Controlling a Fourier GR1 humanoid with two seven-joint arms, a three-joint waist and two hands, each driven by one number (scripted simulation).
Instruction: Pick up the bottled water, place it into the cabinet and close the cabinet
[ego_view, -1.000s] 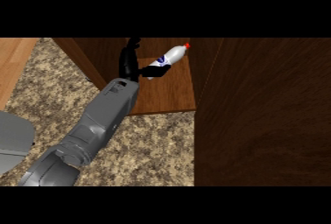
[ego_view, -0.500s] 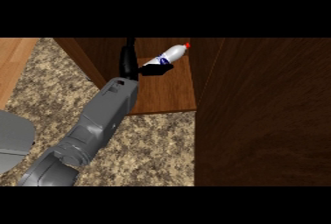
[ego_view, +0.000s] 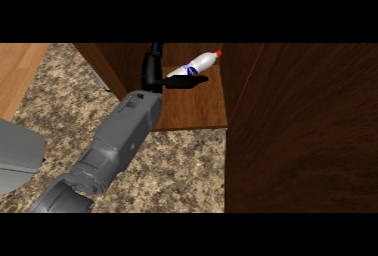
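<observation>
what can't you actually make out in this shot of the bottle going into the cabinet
- Head view: the right hand shows nowhere.
- The lower end of the white plastic water bottle with a red cap and blue label is hidden by the black left hand.
- Whether the bottle rests on the brown wooden cabinet shelf or is held above it: cannot tell from this steep angle.
- The dark wooden cabinet door is cut off by the right edge, so its handle stays unseen.

Cabinet door (ego_view: 303, 125) walls the right; shelf (ego_view: 193, 107) front lies open.
</observation>
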